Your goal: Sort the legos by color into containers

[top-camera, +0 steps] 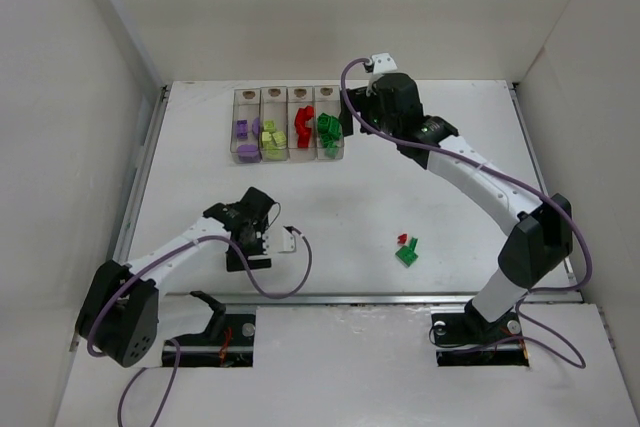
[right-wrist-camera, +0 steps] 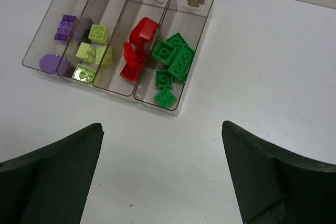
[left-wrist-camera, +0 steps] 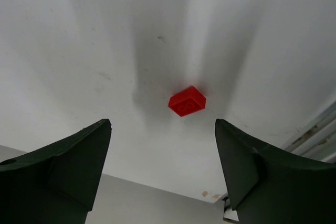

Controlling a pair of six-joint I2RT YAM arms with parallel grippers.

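Left pincer (left-wrist-camera: 163, 124) jaws well apart, empty, w/ a red brick (left-wrist-camera: 187, 101) on the desk just ahead, btwn them. Lined up for a grab, I'd say. Right pincer (right-wrist-camera: 161, 126) wide open, empty, above the bins (right-wrist-camera: 197, 24), prob. just parked.

In the top view the left gripper (top-camera: 250, 237) covers the red lego (left-wrist-camera: 187, 100) that its wrist camera shows. The right arm (top-camera: 470, 172) hides the right gripper (right-wrist-camera: 161, 127) and the right edge of the green container (top-camera: 330, 125). The loose legos (top-camera: 406, 249) right of centre are small but can be made out. Both wrist views cut the fingers (right-wrist-camera: 52, 182) off at the bottom edge.
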